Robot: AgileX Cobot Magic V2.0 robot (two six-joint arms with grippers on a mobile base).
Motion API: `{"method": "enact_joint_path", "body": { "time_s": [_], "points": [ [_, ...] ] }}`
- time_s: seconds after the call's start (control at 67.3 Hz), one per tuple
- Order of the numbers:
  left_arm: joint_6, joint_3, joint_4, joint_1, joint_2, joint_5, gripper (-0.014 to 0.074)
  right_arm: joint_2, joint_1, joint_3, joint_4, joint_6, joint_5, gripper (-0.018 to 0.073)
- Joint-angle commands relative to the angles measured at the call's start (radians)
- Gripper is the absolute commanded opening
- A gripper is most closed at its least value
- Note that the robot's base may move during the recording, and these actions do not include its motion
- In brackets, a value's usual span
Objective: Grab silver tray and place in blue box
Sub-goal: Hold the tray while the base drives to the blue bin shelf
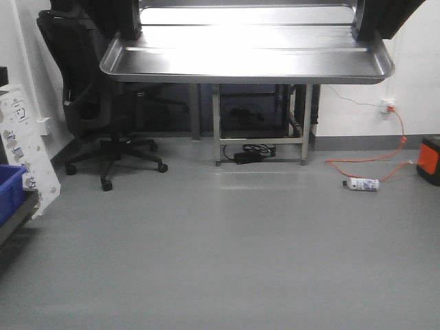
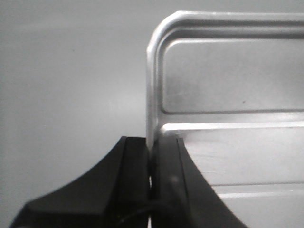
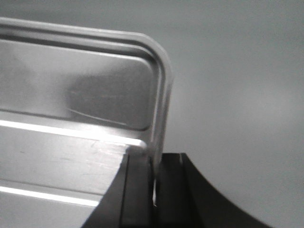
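The silver tray [image 1: 247, 62] hangs level in the air at the top of the front view, held at both short ends. My left gripper [image 2: 151, 152] is shut on the tray's left rim; the tray [image 2: 228, 95] fills the right of the left wrist view, with raised lines across its bottom. My right gripper [image 3: 154, 164] is shut on the tray's right rim; the tray [image 3: 71, 104] fills the left of the right wrist view. In the front view the arms show as dark shapes at the tray's ends. A corner of the blue box [image 1: 10, 189] shows at the far left.
A black office chair [image 1: 89, 96] stands at the back left. A metal table frame [image 1: 261, 137] stands behind the tray. A white bottle [image 1: 361, 184], an orange cable [image 1: 385, 155] and an orange-black object [image 1: 430, 159] lie on the grey floor at the right. A white panel [image 1: 27, 148] leans by the box.
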Motion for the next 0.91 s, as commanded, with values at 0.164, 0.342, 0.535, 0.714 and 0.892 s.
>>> {"method": "enact_joint_path", "body": {
  "time_s": [0.164,0.342,0.535,0.714,0.892],
  "points": [
    [0.011,-0.032,0.054,-0.003,-0.049,-0.002,-0.0105,-0.043,-0.004,-0.039,-0.059,-0.018,-0.033,0.0059],
    [0.011,-0.032,0.054,-0.003,-0.049,-0.002,-0.0105,-0.043,-0.004,-0.039,-0.059,-0.018,-0.033,0.0059],
    [0.011,-0.032,0.054,-0.003,-0.049,-0.002,-0.0105,-0.043,-0.004,-0.039,-0.059,-0.018,-0.033,0.0059],
    [0.011,-0.032,0.054,-0.003,-0.049,-0.002,-0.0105,-0.043,-0.004,-0.039,-0.059,-0.018,-0.033,0.0059],
    [0.011,-0.032,0.054,-0.003,-0.049,-0.002,-0.0105,-0.043,-0.004,-0.039,-0.059,-0.018,-0.033,0.0059]
  ]
}}
